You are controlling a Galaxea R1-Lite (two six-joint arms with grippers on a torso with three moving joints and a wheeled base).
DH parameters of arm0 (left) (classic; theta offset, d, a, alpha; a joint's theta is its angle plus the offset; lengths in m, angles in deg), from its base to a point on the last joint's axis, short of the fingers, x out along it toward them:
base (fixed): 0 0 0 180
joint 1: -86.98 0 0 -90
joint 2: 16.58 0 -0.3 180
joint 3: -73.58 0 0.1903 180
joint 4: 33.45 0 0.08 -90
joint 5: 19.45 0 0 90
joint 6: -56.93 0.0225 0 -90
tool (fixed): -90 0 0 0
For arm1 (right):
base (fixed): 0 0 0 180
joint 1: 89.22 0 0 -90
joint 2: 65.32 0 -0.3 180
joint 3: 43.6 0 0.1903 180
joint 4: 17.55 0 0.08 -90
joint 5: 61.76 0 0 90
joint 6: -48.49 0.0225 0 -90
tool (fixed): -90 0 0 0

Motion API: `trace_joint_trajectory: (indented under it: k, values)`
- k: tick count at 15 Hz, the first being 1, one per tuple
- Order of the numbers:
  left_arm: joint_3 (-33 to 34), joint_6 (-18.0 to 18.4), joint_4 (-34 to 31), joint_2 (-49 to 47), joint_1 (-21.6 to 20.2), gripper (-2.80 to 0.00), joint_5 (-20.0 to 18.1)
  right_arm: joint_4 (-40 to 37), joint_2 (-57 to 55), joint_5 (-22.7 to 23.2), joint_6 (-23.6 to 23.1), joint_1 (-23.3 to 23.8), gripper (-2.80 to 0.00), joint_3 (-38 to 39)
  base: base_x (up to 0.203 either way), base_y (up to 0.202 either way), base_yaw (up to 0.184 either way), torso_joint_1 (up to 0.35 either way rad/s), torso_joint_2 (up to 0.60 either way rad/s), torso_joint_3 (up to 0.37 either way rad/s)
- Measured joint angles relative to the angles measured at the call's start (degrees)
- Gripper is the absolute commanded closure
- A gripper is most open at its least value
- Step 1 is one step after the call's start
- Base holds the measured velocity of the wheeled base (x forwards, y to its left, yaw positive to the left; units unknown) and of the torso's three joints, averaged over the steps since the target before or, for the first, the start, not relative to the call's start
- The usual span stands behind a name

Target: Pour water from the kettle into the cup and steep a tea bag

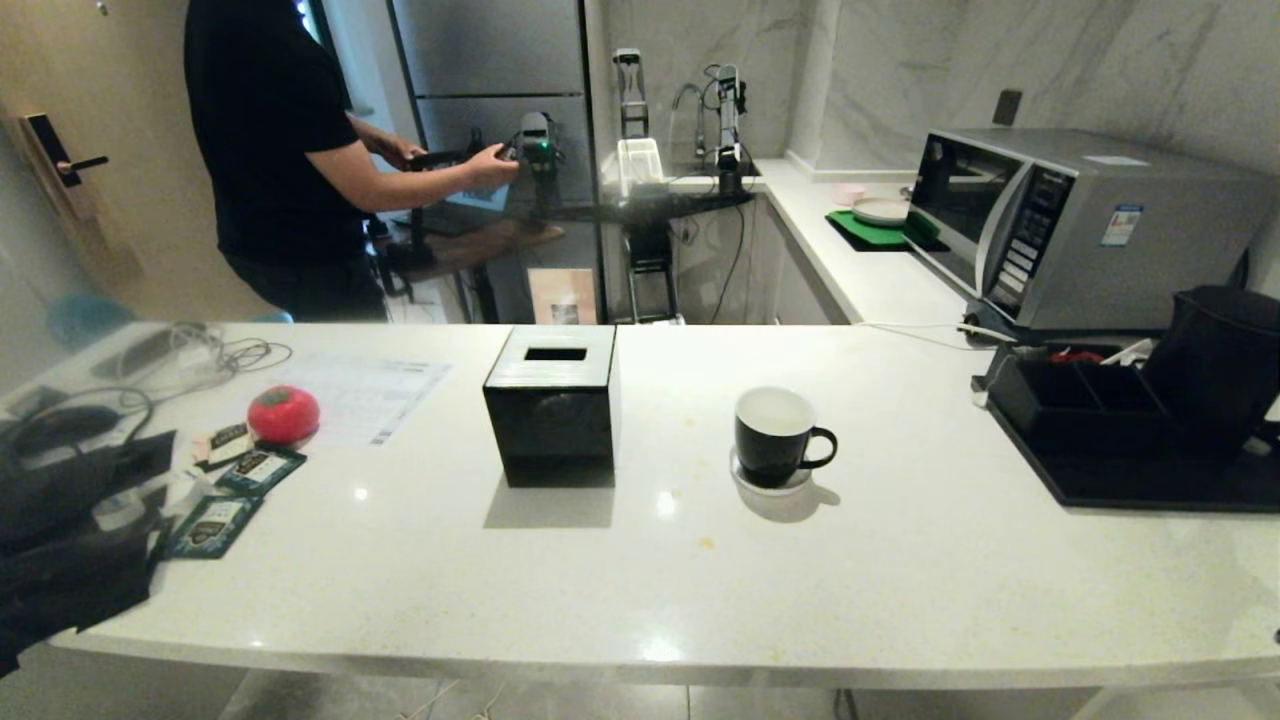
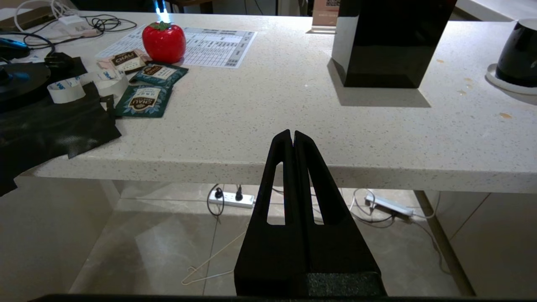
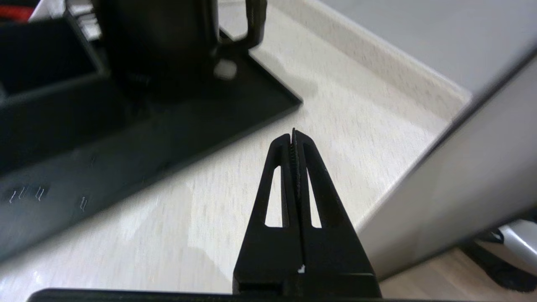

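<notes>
The matte black kettle [image 1: 1220,360] stands on a black tray [image 1: 1150,492] at the counter's right end. Near the middle of the counter, the black cup [image 1: 775,435] with a white inside sits on a small white saucer, its handle pointing right. The tea bag is among the sachets at the counter's left end. Neither arm shows in the head view. My right gripper [image 3: 293,134] is shut and empty, over the white counter beside the tray's corner [image 3: 289,98], with the kettle [image 3: 159,42] and its handle [image 3: 254,23] ahead. My left gripper [image 2: 293,134] is shut and empty in front of the counter's edge, with the cup [image 2: 520,54] far off.
A black square box with a slotted top [image 1: 552,415] stands left of the cup. Dark teal sachets [image 1: 215,520], a red tomato-shaped thing [image 1: 284,413], cables and black cloth [image 1: 60,560] crowd the left end. A microwave [image 1: 1080,220] stands behind the tray. A person [image 1: 270,150] works at the back.
</notes>
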State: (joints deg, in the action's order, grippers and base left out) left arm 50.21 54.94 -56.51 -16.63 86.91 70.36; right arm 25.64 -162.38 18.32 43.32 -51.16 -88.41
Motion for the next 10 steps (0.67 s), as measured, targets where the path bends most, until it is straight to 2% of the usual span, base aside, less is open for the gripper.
trace_joint_trajectory:
  k: [2, 10]
  values:
    - [0.00, -0.01, 0.01, 0.00, 0.00, 0.00, 0.01, -0.27, 3.76, 0.94, -0.30, 0.00, 0.00, 4.01, 0.000, 0.000, 0.000, 0.000, 0.00, 0.000]
    - [0.00, 0.02, 0.00, 0.00, 0.00, 0.00, -0.01, -2.04, 16.94, 9.77, -2.84, -0.35, 0.00, 16.42, 0.000, 0.000, 0.000, 0.000, 0.00, 0.000]
